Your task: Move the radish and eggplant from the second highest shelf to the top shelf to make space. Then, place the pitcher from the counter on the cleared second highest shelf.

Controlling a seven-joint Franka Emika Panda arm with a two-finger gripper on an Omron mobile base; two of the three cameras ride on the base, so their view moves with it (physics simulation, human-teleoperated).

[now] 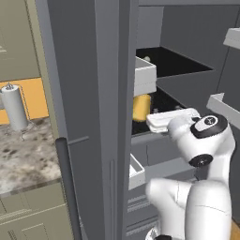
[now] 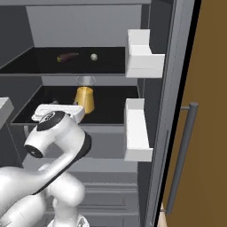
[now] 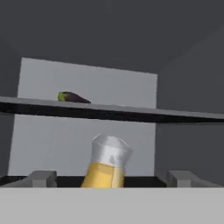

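The eggplant (image 2: 67, 56) and the pale round radish (image 2: 94, 56) lie side by side on the top shelf (image 2: 40, 60). Seen from the hand, the eggplant (image 3: 72, 97) rests on that shelf's grey edge (image 3: 131, 113). The yellow-orange pitcher (image 2: 84, 99) stands upright on the second highest shelf (image 2: 113, 111), near its middle. My gripper (image 3: 112, 178) is open at that shelf's front edge. Its fingertips (image 3: 41, 178) stand wide on either side of the pitcher (image 3: 107, 164), apart from it and a little short of it. From the left base, the pitcher (image 1: 141, 108) shows just beyond my white hand (image 1: 171, 119).
White door bins (image 2: 141, 54) (image 2: 135, 128) hang on the open fridge door to the right, beside its dark handle (image 2: 181, 155). Another bin (image 1: 144, 75) sits left of the shelves. The counter (image 1: 23, 154) with a paper towel roll (image 1: 14, 108) lies left of the fridge.
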